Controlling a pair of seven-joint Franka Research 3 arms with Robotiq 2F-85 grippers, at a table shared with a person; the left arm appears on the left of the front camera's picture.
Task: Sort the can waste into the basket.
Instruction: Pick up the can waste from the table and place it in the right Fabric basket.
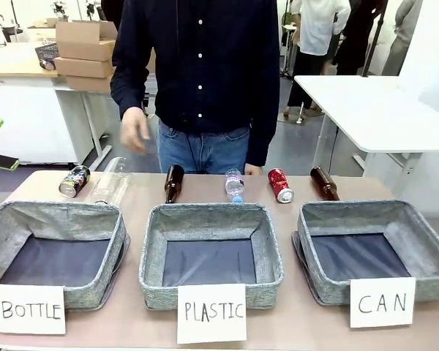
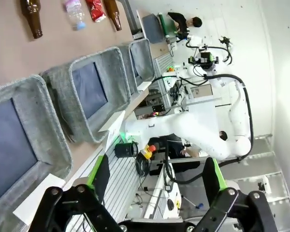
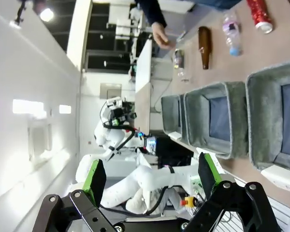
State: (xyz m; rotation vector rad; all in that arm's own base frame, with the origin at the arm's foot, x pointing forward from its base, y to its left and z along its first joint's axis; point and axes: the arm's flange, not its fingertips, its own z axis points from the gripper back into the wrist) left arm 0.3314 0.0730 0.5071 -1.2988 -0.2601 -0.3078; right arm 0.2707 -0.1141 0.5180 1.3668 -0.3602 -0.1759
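Observation:
A red can (image 1: 280, 185) lies on its side on the table behind the basket (image 1: 373, 210) carded "CAN", at the right. A black can (image 1: 74, 181) lies at the far left, behind the "BOTTLE" bin. In the left wrist view my left gripper (image 2: 157, 179) hangs open and holds nothing, off the table's near edge; the red can (image 2: 95, 9) and the basket (image 2: 144, 60) are far from it. My right gripper (image 3: 152, 176) is open too, with nothing in it. In that view the basket (image 3: 261, 121) is nearest, with the red can (image 3: 258, 13) and black can (image 3: 179, 58) beyond.
Grey bins carded "BOTTLE" (image 1: 58, 212) and "PLASTIC" (image 1: 208, 213) stand left and middle. Two brown bottles (image 1: 174, 183) (image 1: 324, 183), a large clear bottle (image 1: 111, 180) and a small plastic bottle (image 1: 235, 185) lie in the far row. A person stands behind, one hand (image 1: 135, 131) above the table's left.

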